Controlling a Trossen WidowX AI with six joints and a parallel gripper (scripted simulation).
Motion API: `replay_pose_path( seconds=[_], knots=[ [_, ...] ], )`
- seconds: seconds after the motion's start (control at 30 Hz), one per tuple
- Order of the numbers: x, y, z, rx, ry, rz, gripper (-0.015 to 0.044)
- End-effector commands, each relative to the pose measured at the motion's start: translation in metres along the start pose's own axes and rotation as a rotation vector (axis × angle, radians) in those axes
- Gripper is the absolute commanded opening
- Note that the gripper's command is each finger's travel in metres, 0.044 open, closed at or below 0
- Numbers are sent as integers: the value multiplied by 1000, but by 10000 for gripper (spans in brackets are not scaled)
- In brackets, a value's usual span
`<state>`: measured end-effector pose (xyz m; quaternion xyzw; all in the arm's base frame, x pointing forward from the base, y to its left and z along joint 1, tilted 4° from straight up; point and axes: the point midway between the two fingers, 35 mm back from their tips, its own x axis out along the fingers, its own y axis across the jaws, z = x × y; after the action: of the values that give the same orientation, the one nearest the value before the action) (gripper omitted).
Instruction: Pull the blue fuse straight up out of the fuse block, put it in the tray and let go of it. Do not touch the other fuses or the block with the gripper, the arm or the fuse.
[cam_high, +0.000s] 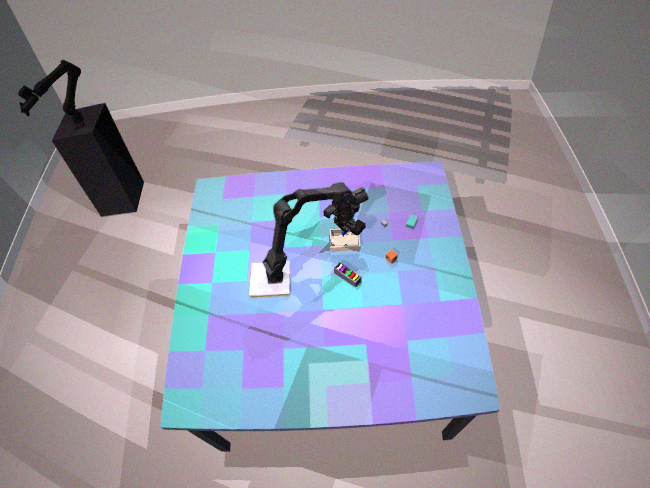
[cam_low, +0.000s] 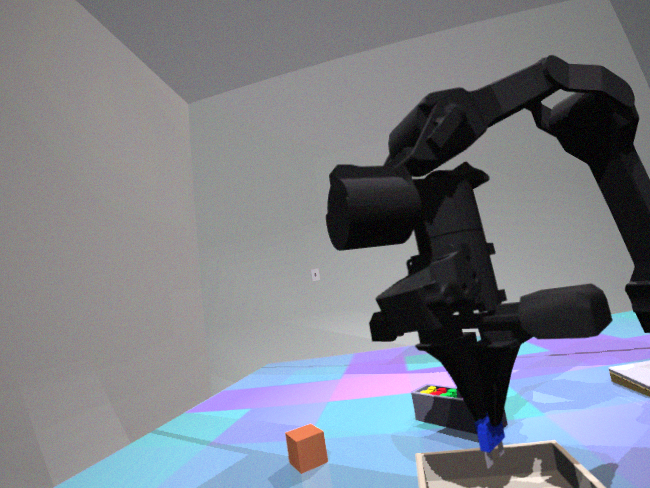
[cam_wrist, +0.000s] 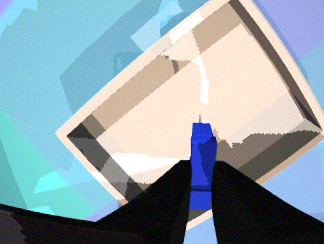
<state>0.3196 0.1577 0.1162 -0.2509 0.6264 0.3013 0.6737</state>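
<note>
My gripper (cam_low: 490, 420) (cam_wrist: 201, 171) is shut on the blue fuse (cam_high: 343, 233) (cam_low: 490, 437) (cam_wrist: 202, 150). The fuse hangs with its metal prongs down, above the beige tray (cam_high: 344, 248) (cam_low: 420, 470) (cam_wrist: 62, 134). In the wrist view the tray's floor and walls lie all round the fuse's front end. How far the prongs are above the tray floor is hard to tell. The dark fuse block (cam_high: 346, 279) (cam_low: 438, 412) stands beside the tray with white, purple, green, red and yellow fuses in it. In the exterior view my fingers partly hide the block.
An orange cube (cam_high: 391, 256) (cam_low: 306, 449) stands to the right of the tray in the top view. A teal block (cam_high: 412, 221) and a small pale piece (cam_high: 384, 223) lie farther back on the right. The arm's white base plate (cam_high: 257, 288) is left of the block.
</note>
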Motion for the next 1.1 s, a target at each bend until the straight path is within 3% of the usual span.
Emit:
replay_pose_path(
  seconds=[0.0,0.3,0.73,0.87,1.07],
  knots=[
    [9,0,-1,6,3,-2,0],
    [19,0,-1,6,3,-2,0],
    [13,0,-1,0,2,1,330],
    [-19,0,-1,5,3,-2,330],
    [-21,0,-1,6,3,-3,330]
  ],
)
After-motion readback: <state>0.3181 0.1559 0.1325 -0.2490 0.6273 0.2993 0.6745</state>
